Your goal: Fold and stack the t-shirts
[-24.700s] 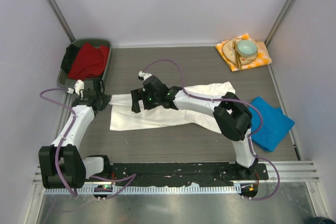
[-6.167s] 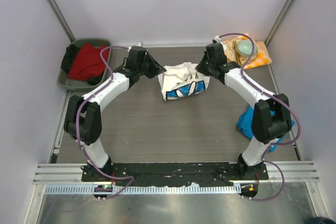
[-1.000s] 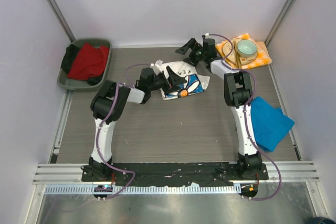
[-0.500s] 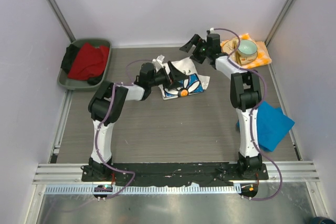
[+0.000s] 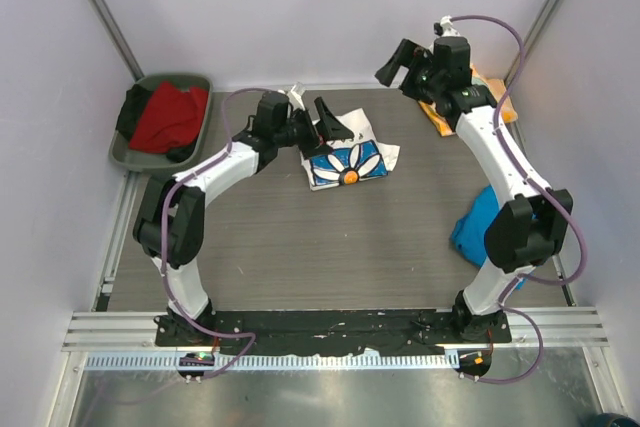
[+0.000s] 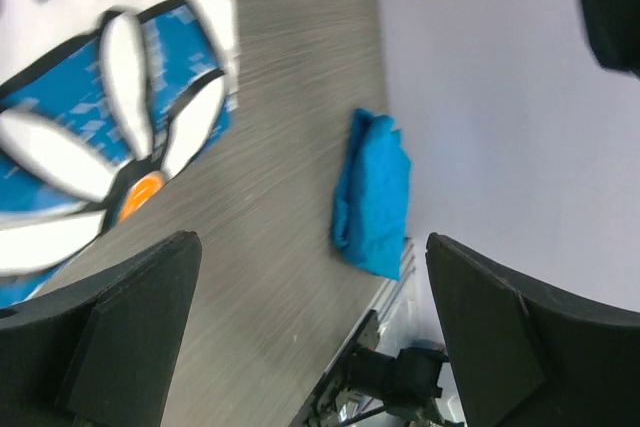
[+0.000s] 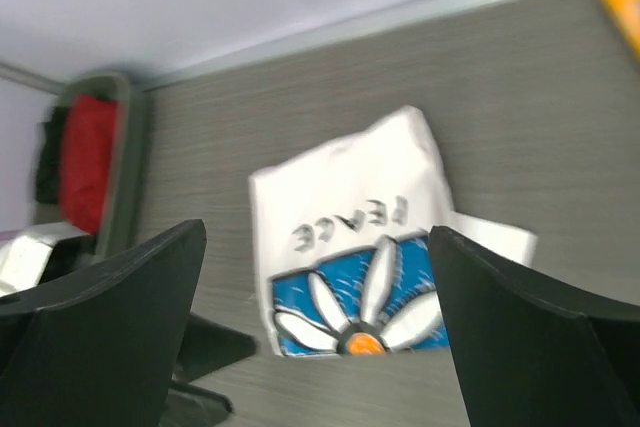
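My right arm [image 5: 490, 147] hides most of the blue shirt [image 5: 468, 230] and the napkin [image 5: 436, 113] from above. My left wrist view is blurred, and its edge cuts off the daisy shirt [image 6: 90, 127].

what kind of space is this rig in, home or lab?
Most likely a lab test cell: plain walls with metal corner posts, two arms bolted to a black base plate, and staged props like the daisy t-shirt and a green bin of clothes.
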`<state>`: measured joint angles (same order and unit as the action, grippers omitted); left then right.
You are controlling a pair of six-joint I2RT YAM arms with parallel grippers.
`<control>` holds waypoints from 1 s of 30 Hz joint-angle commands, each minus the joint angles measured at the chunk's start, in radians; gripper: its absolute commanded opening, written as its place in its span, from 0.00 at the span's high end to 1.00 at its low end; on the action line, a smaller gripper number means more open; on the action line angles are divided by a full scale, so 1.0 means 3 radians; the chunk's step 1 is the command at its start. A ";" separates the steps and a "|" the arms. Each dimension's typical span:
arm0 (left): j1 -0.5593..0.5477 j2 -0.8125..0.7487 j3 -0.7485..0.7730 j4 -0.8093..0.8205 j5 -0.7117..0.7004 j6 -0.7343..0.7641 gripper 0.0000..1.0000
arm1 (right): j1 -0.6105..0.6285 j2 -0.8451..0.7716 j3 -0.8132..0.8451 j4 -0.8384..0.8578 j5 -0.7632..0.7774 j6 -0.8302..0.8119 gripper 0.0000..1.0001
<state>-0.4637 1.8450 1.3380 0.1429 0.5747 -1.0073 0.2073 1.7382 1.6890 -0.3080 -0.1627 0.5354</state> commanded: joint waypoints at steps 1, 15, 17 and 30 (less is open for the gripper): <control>-0.0004 -0.0254 0.0070 -0.1304 -0.0586 0.0448 0.00 | -0.0001 -0.0444 -0.0265 -0.1079 0.1269 -0.0322 0.00; -0.0080 -0.1169 -0.1243 -0.0998 -0.0602 0.0203 0.00 | -0.0006 -0.1585 -0.1615 -0.2583 0.2409 0.0766 0.00; -0.0131 -0.1292 -0.1462 -0.0911 -0.0632 0.0162 0.00 | -0.0011 -0.1723 -0.1895 -0.2649 0.2373 0.1017 0.00; -0.0177 -0.1221 -0.2036 -0.0364 -0.0438 0.0055 0.00 | -0.0011 -0.2235 -0.2776 -0.2266 0.1995 0.1340 0.00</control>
<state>-0.5064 1.4666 0.7444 -0.0788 0.4107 -0.9703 0.2035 1.0603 0.8833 -1.0569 0.4408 0.9020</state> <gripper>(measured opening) 0.996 0.996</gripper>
